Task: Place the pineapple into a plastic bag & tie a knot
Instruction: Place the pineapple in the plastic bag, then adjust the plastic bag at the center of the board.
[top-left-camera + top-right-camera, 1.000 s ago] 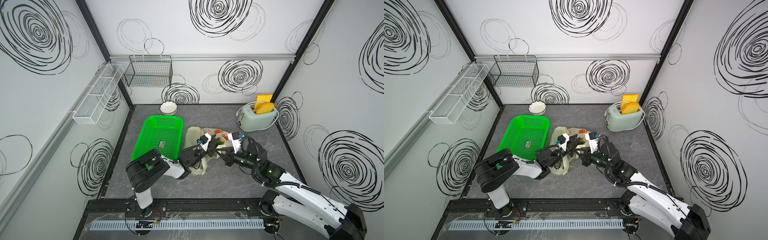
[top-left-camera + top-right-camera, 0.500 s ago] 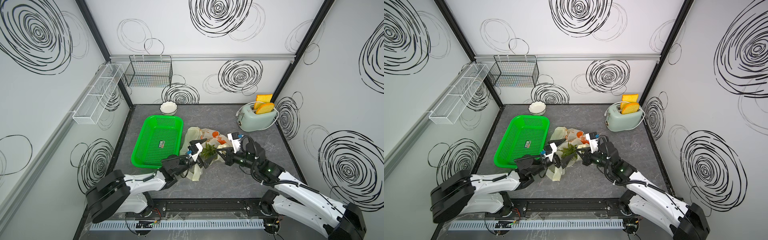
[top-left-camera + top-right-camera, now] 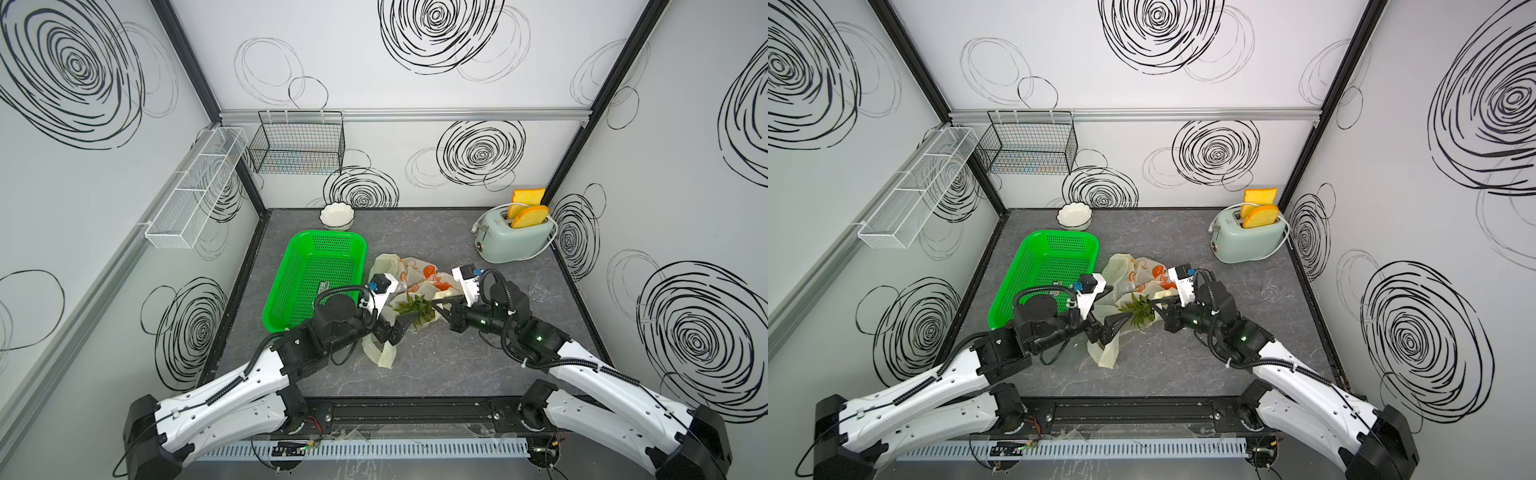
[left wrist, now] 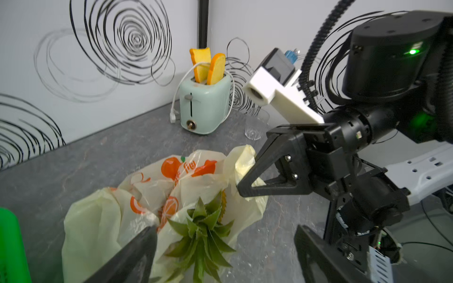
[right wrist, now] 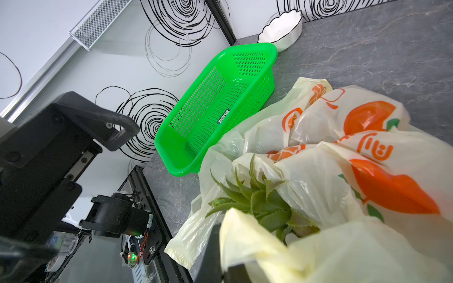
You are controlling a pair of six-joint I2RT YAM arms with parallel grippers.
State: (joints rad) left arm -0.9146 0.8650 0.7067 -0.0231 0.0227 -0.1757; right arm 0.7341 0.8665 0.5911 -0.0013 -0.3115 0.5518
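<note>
The pale-yellow plastic bag [image 3: 415, 272] [image 3: 1142, 270] with orange prints lies crumpled mid-table. The pineapple sits inside it, and only its green crown [image 3: 415, 309] [image 4: 203, 225] [image 5: 257, 201] pokes out of the mouth. My left gripper [image 3: 401, 328] [image 3: 1117, 328] [image 4: 224, 229] stands open just short of the crown, its fingers either side of it and holding nothing. One loose handle strip [image 3: 384, 353] droops on the table below it. My right gripper [image 3: 434, 307] [image 4: 241, 190] [image 5: 220, 269] is shut on the bag's other handle strip [image 4: 245, 161]. No knot is tied yet.
A green basket [image 3: 320, 278] lies right beside the bag on the left, with a white bowl [image 3: 336, 216] behind it. A mint toaster [image 3: 515, 239] with toast stands at the back right, and a clear glass [image 3: 538, 291] lies near the right wall. Wire racks hang on the walls.
My left gripper opened, let go of the bag and drew back toward the near edge. The freed handle fell to the table and the crown now shows. The right gripper stayed put.
</note>
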